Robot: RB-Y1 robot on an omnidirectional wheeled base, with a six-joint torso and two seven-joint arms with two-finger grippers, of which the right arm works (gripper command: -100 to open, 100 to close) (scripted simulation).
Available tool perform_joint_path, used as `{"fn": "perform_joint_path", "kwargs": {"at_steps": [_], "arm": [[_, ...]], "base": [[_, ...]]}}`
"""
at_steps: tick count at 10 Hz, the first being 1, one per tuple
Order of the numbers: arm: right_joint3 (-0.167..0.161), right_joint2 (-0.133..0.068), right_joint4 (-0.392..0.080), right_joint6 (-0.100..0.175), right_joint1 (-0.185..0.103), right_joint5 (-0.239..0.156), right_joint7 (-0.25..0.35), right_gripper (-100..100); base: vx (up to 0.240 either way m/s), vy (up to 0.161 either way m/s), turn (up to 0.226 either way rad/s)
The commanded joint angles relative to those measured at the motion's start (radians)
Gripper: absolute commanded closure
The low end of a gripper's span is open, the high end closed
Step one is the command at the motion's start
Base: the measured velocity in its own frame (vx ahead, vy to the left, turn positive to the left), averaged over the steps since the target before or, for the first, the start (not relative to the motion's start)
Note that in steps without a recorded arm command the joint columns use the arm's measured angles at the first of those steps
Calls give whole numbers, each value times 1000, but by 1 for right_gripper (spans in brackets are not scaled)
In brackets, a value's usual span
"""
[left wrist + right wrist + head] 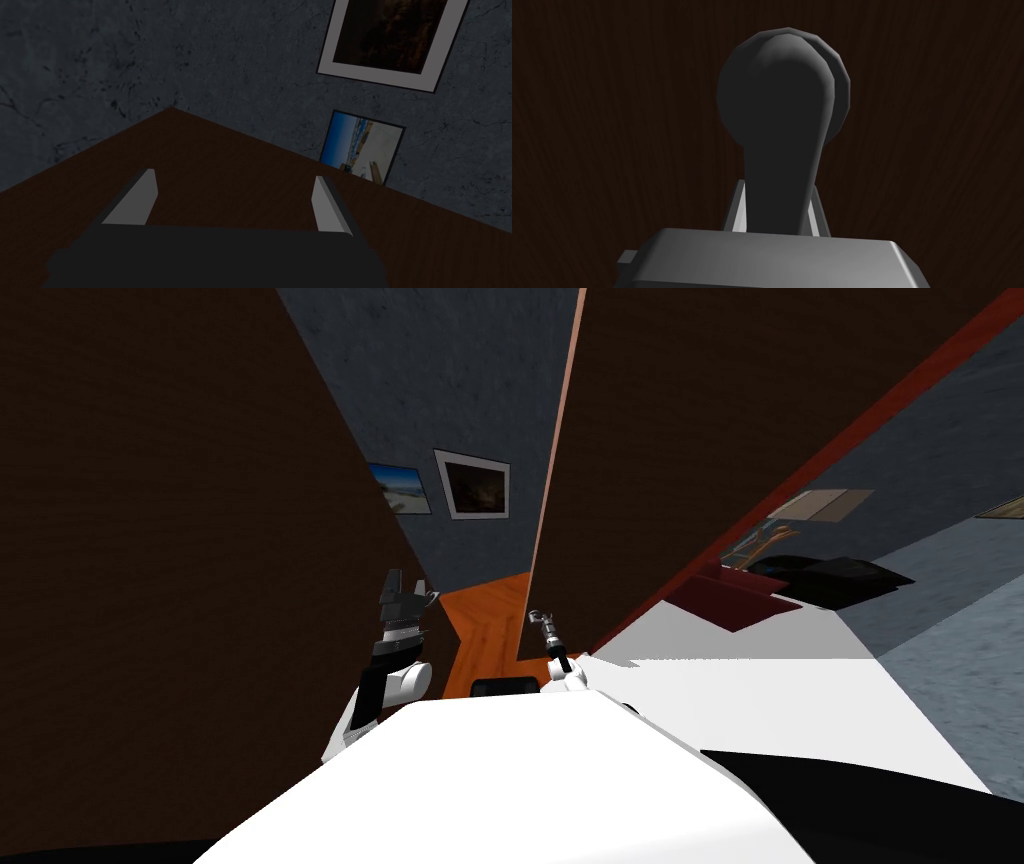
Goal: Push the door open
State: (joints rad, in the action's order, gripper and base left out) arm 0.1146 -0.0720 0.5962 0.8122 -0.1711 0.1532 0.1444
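Right wrist view is telling the story: the right gripper (777,212) is clamping its two fingers (740,212) on the shank of a dark lever handle (784,125), which is sitting against the dark brown wood of the door (587,125). In the head view that door (700,438) is standing just ahead on the right, its pale edge facing a gap where orange floor (490,618) is showing. The left gripper (405,588) is hovering on the left, fingers spread and holding nothing, beside a second dark brown panel (150,538).

I'm judging the door to be a rigid, fairly heavy slab swinging on hinges. The handle is looking smooth, so the grip belongs near its stem, pushing steadily.

Counting now: one door, one handle, two grippers, and two framed pictures on the far grey wall (450,368), the dark picture (474,485) and the blue picture (403,488).
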Motion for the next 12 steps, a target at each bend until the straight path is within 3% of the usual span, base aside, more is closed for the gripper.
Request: {"fn": "perform_joint_path", "kwargs": {"at_steps": [1,7,9,12], "arm": [[22,0,-6,6,-11,-14,-15,100],[70,21,-8,-4,-13,-47,-48,100],[89,-2,-10,-4,-12,-56,-58,100],[110,-11,-7,-4,-13,-68,-79,100]], "base": [[183,109,-74],[181,106,-63],[112,9,-46],[202,10,-55]]}}
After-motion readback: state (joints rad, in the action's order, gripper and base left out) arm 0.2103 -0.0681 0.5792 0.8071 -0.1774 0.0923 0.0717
